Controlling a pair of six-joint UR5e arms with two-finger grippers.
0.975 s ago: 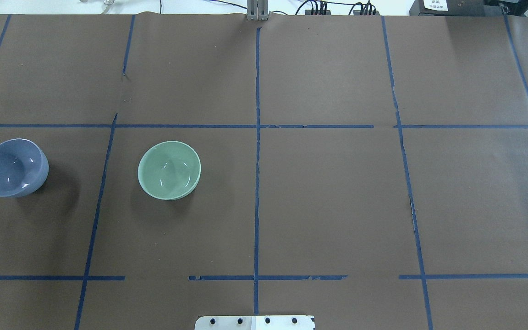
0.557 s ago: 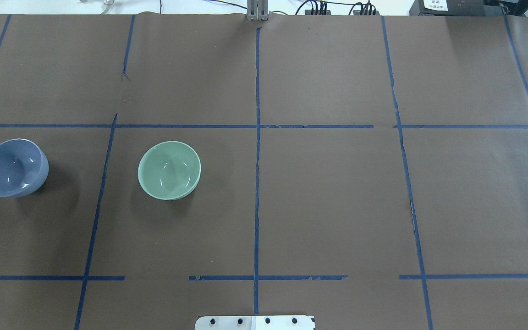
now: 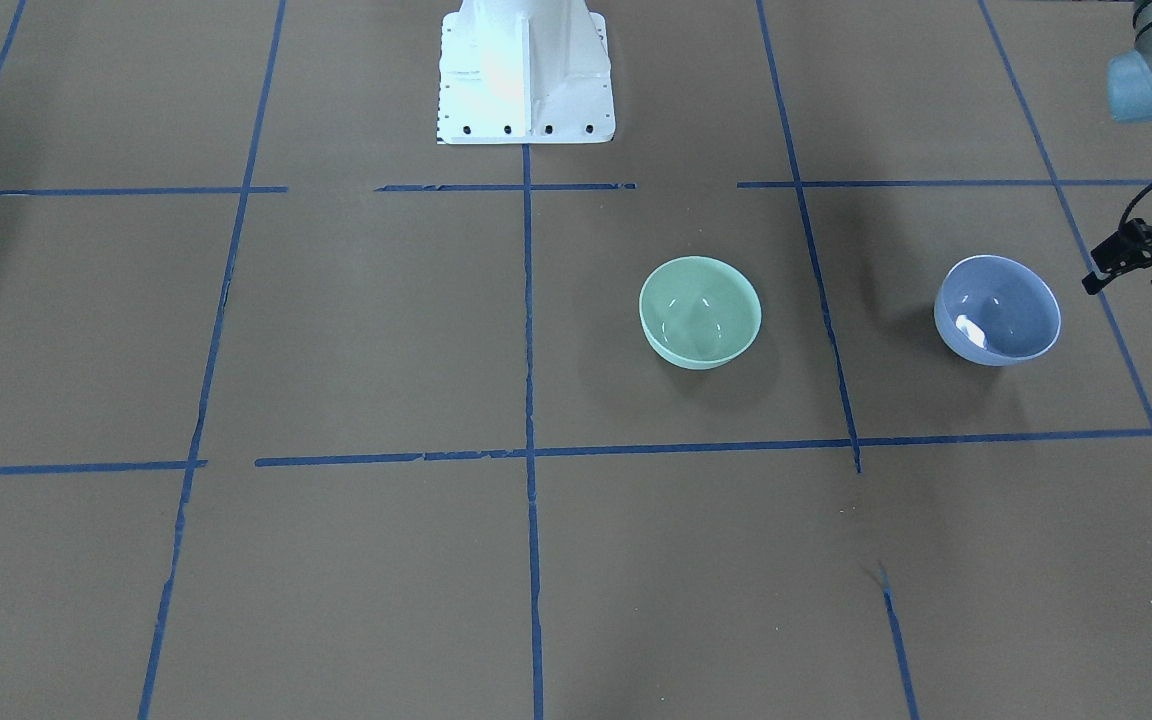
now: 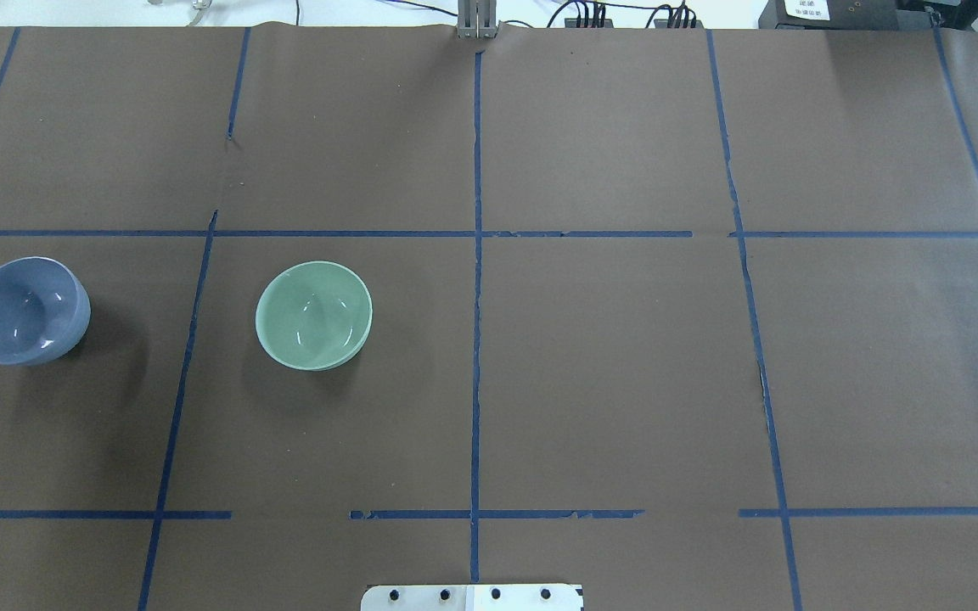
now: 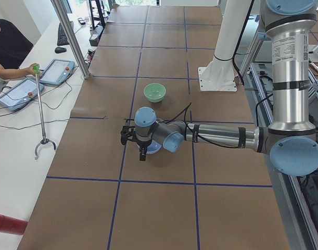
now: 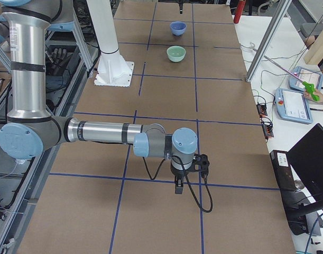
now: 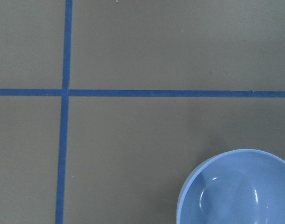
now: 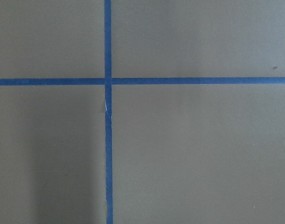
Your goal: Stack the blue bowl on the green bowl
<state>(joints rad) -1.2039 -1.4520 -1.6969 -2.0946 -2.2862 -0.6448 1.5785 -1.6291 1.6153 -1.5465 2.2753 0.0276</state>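
The blue bowl [image 4: 24, 311] stands upright on the brown table at the left; it also shows in the front view [image 3: 998, 308] and the left wrist view [image 7: 235, 189]. The green bowl [image 4: 313, 315] stands upright to its right, apart from it, and shows in the front view [image 3: 701, 312]. My left gripper [image 3: 1123, 288] hovers beside the blue bowl on its outer side, its two fingers apart and empty. My right gripper [image 6: 177, 186] hangs over bare table far from both bowls; it is open.
Blue tape lines [image 4: 476, 280] divide the brown paper cover into squares. The white robot base [image 3: 524, 75] stands at the table's robot side. An operator's grabber stick [image 5: 40, 112] is held in the operator's hand.
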